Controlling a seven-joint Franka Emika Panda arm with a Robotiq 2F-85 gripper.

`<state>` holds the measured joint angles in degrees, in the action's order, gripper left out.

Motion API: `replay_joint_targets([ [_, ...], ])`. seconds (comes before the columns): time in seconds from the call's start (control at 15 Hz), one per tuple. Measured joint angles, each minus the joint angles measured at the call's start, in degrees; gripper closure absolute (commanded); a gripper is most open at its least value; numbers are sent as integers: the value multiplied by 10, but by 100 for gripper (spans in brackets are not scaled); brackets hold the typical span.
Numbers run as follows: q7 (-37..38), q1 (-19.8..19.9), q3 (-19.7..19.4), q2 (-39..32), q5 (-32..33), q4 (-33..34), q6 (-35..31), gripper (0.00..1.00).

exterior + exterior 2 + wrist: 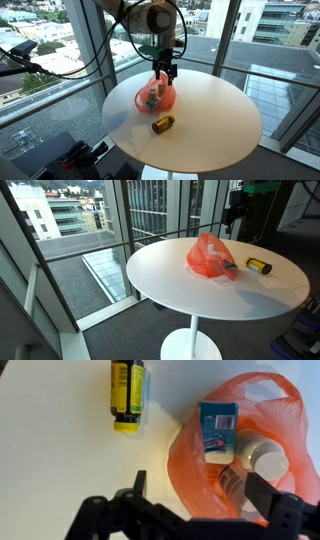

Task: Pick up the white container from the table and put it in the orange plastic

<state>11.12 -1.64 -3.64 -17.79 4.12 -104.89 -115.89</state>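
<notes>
An orange plastic bag (156,95) lies on the round white table (210,125); it also shows in an exterior view (211,258) and in the wrist view (190,470). Inside it I see a white container with a round cap (262,460), a blue-and-white box (217,430) and another bottle under the plastic (232,485). My gripper (166,70) hangs above the bag, open and empty; in the wrist view its right finger is over the bag, its left over bare table.
A yellow-labelled dark bottle (162,124) lies on its side next to the bag, also in the wrist view (127,392) and an exterior view (258,266). Glass walls and railings surround the table.
</notes>
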Motion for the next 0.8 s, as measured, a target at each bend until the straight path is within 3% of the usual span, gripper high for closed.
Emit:
replay_joint_targets([
  [0.47,-76,43,-12,69,4,-41,64,0],
  [0.8,-91,59,-19,137,13,-87,82,0],
])
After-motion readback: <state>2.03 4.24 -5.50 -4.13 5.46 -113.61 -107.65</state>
